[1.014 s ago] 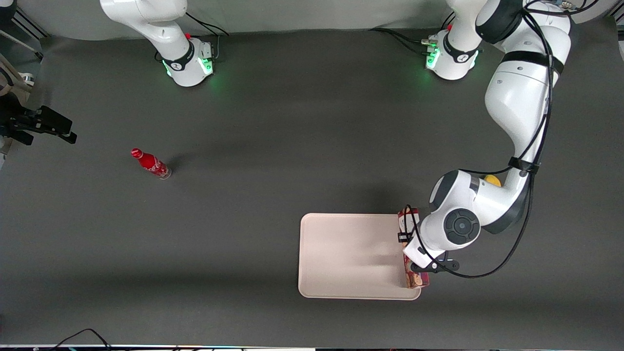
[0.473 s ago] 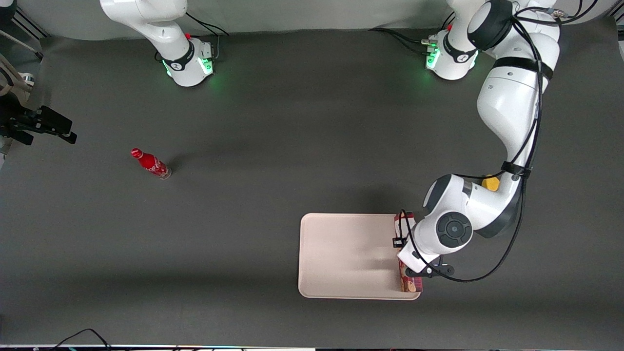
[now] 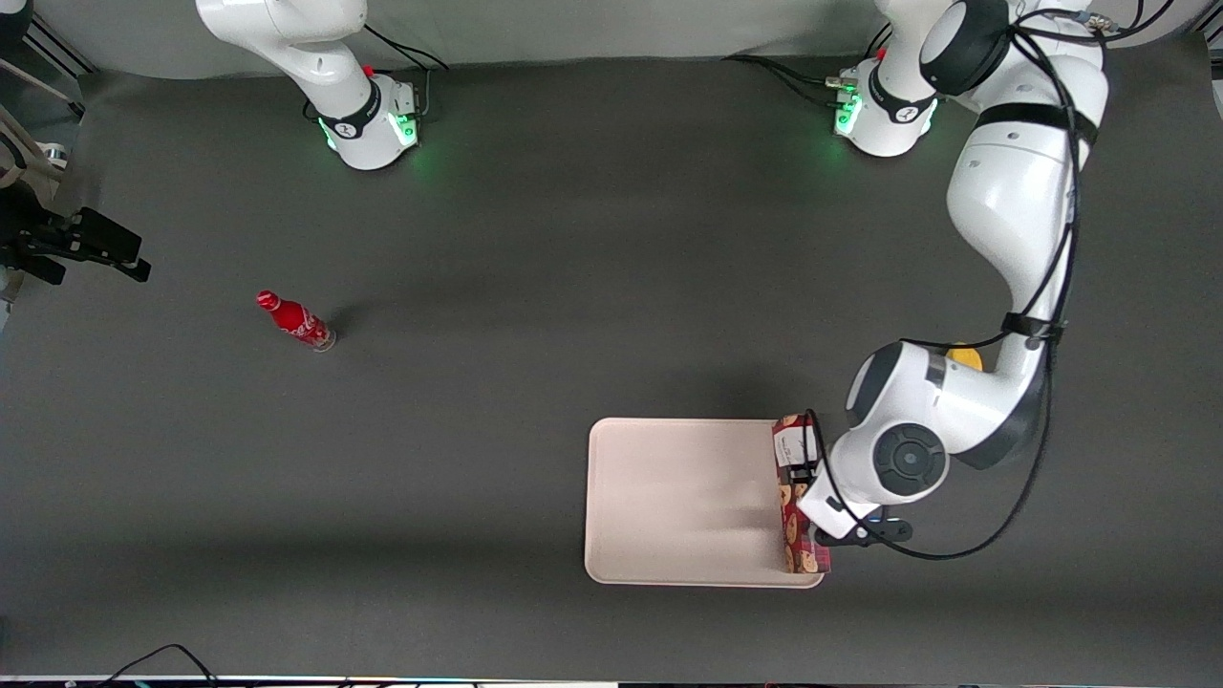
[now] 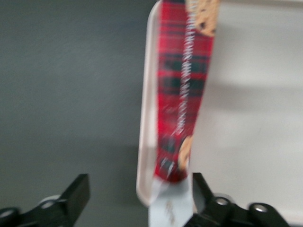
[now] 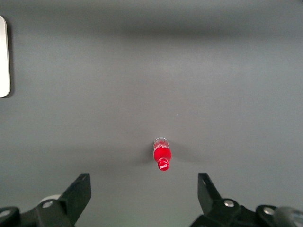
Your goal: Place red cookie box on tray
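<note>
Fingers of the end effector [image 4: 137, 198] stand spread above the long dark-red cardboard cookie box [image 3: 796, 497]. It lies along the pale pinkish rectangular tray's [image 3: 669, 497] rim. Lifting straight up would avoid nudging it off.

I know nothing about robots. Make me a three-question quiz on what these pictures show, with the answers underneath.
1. True or false: the red cookie box lies along the edge of the tray at the working arm's end.
2. The gripper above the box has its fingers: A) open, B) shut on the box, C) shut on the bottle.
3. Fill in: the small red bottle stands on the ____.

Key
1. True.
2. A: in the left wrist view the fingers stand apart, one over the table, one over the tray.
3. Table, toward the parked arm's end.
</note>
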